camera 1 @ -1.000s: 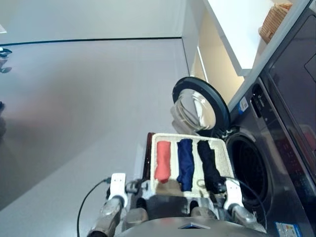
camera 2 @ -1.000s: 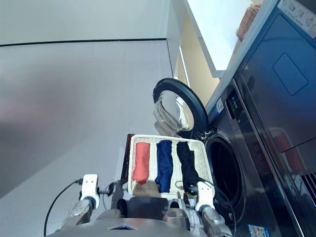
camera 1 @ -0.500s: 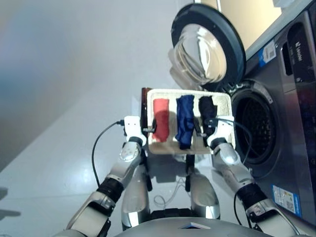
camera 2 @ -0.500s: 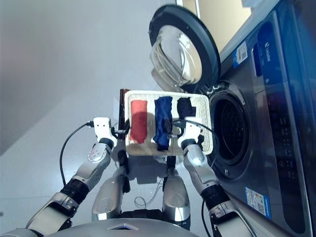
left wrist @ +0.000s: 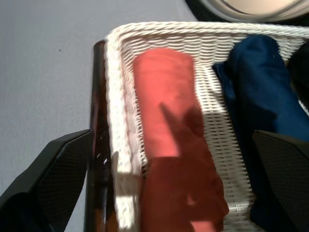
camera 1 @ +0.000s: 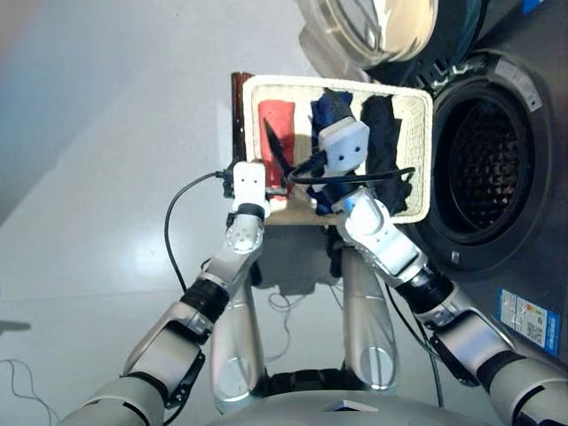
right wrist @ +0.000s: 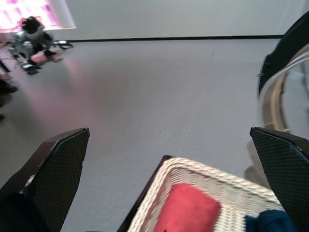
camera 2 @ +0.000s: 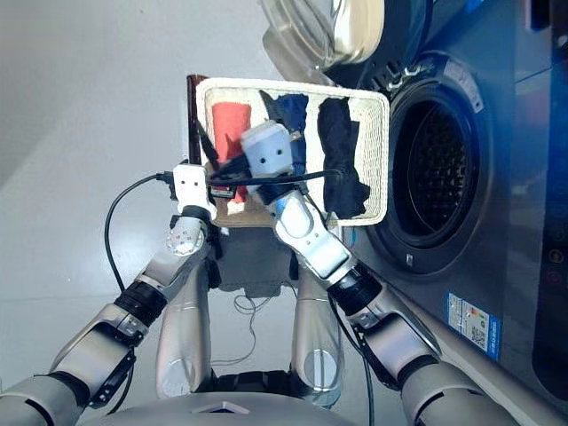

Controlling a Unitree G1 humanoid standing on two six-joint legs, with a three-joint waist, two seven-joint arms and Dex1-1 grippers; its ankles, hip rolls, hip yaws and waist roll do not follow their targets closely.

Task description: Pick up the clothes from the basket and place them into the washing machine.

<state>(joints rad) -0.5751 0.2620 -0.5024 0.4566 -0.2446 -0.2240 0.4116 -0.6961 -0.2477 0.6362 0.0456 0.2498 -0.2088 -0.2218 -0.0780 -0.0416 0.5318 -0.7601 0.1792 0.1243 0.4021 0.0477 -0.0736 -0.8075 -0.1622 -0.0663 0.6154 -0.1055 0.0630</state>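
The basket (camera 1: 424, 151) stands in front of the washing machine, whose drum hole (camera 1: 484, 169) gapes with the porthole door (camera 1: 382, 27) swung wide. Three clothes lie side by side in it: coral-red (camera 1: 275, 120), navy (camera 1: 330, 111) and black (camera 1: 383, 133). My left gripper (left wrist: 171, 135) is open at the basket's near left corner, one finger outside the rim, the other over the coral-red roll (left wrist: 164, 121). My right gripper (right wrist: 169, 130) is open and raised above the navy garment, holding nothing.
A dark brown board (camera 1: 238, 115) edges the basket's left side. Black cables loop from both wrists, the right one over the basket, the left one out over the floor. The machine's grey front (camera 1: 524, 266) rises at the right. Pale floor lies to the left.
The camera has tilted down. Both arms have reached forward; the right gripper rose from the basket's near edge by the black garment to above the navy one. The clothes have not moved.
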